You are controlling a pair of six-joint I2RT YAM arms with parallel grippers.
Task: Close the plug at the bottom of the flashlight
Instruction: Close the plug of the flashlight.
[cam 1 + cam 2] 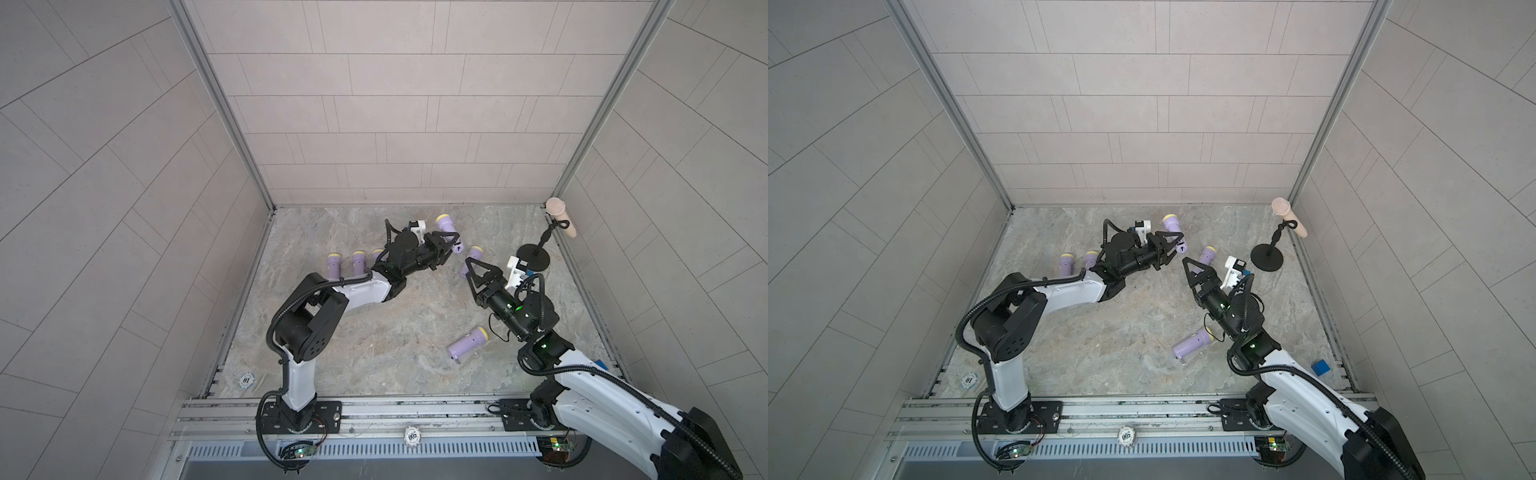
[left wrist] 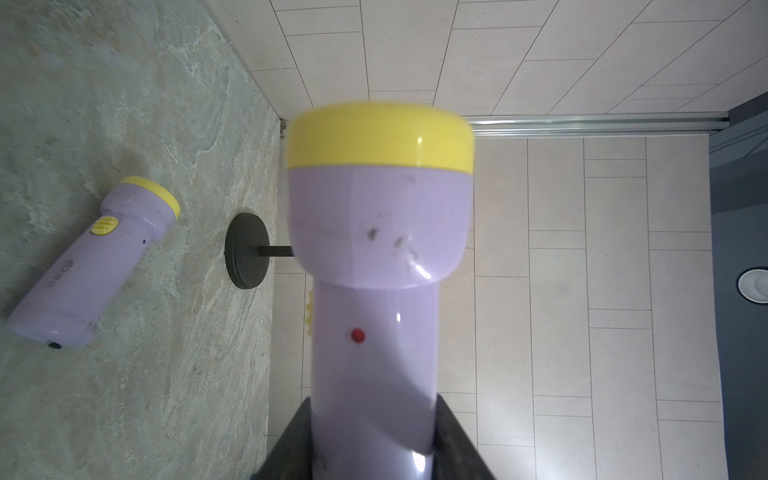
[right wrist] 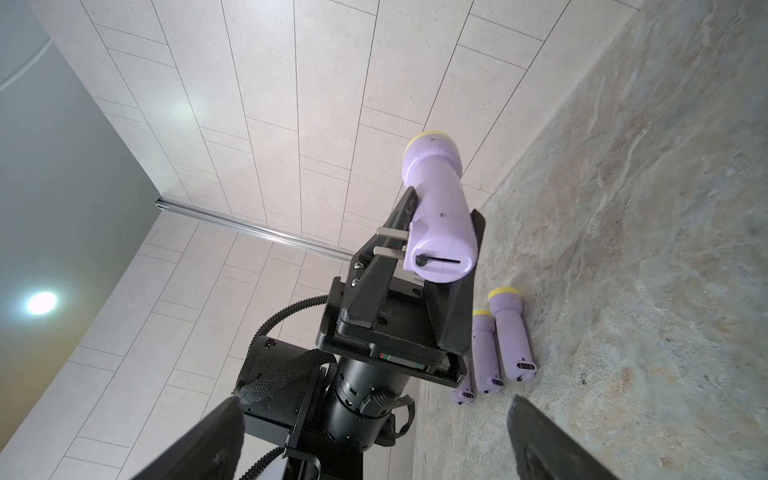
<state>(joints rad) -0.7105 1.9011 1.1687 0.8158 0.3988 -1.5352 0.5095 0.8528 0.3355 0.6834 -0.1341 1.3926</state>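
My left gripper (image 1: 448,246) is shut on a purple flashlight (image 1: 448,227) with a yellow head and holds it above the table in both top views (image 1: 1173,226). In the left wrist view the flashlight (image 2: 374,257) stands up between the black fingers (image 2: 291,444). The right wrist view shows its bottom end (image 3: 440,262), where the plug (image 3: 388,242) sticks out sideways as two metal prongs. My right gripper (image 1: 471,275) is open and empty, a short way right of that bottom end, with its jaws wide apart (image 3: 374,401).
Three more flashlights (image 1: 334,266) lie in a row behind the left arm. One flashlight (image 1: 473,254) lies just beyond the right gripper, another (image 1: 467,343) near the right arm. A black stand (image 1: 533,258) is at the back right. A blue block (image 1: 1320,368) sits by the right wall.
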